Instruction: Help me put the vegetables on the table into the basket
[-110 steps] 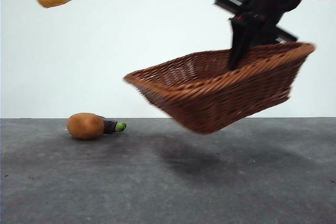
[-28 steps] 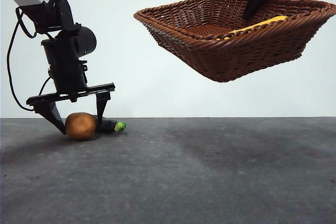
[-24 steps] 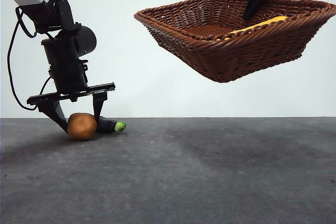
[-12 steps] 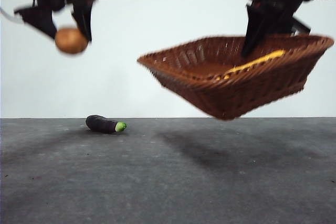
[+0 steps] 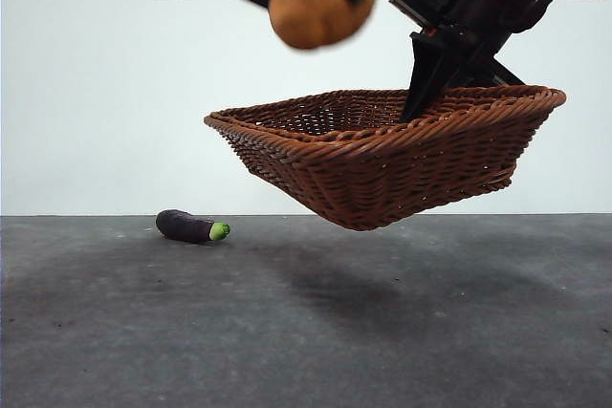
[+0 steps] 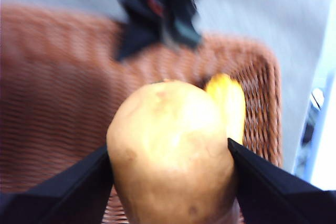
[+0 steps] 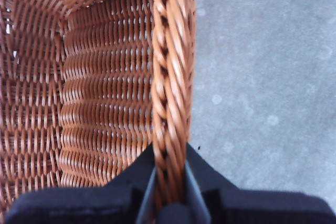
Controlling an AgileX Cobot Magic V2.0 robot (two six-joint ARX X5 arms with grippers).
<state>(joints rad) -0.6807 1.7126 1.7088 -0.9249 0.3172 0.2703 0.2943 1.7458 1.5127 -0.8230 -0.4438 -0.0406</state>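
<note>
Potato point(image 5: 320, 9) blurred; basket point(image 5: 402, 155) wall hides the corn point(image 6: 227, 106), apparently only 1 end showing.

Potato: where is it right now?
In the front view the potato is in the air, clamped in the left end effector, above the raised wicker basket that the right end effector holds by its rim.

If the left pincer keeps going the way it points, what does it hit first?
Probably the basket floor, beside the corn: the left pincer, gripping the potato, aims into it. Depth unclear.
</note>
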